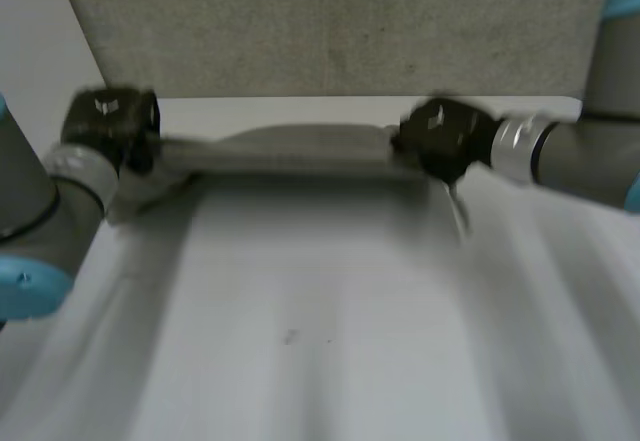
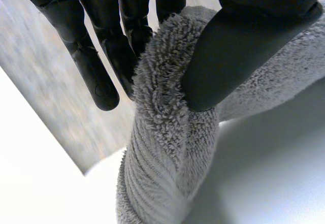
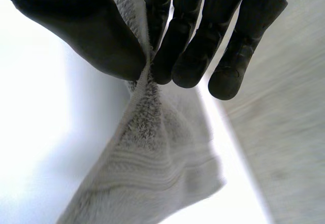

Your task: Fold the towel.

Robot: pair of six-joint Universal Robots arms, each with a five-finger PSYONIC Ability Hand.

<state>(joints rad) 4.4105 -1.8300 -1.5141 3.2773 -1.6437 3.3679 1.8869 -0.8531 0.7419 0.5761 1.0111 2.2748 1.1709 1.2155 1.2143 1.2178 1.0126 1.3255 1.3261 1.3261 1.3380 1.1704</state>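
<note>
towel [image 1: 290,151] is held up at 12 o'clock above the table [image 1: 320,341], close to the far edge, drawn out as a narrow grey band between both hands. The left hand [image 1: 112,121] has its 9 o'clock end and the right hand [image 1: 440,141] its 3 o'clock end. The arms enter from 8 o'clock and 3 o'clock. The middle of the band is clear of the table.

Left wrist view: the thumb [image 2: 228,56] presses a bunched fold of terry against the fingers [image 2: 132,36], so the left hand is clamped on the towel. The cloth drops from the pinch toward the white table, with ribbed weave below the grip.

Right wrist view: thumb [image 3: 86,36] and fingers [image 3: 177,56] meet on a thin edge of the towel, so the right hand is clamped on it too. The cloth fans out from the pinch, with a woven stripe band across it.

Past the table's far edge at 12 o'clock there is a grey textured surface [image 1: 340,21].
</note>
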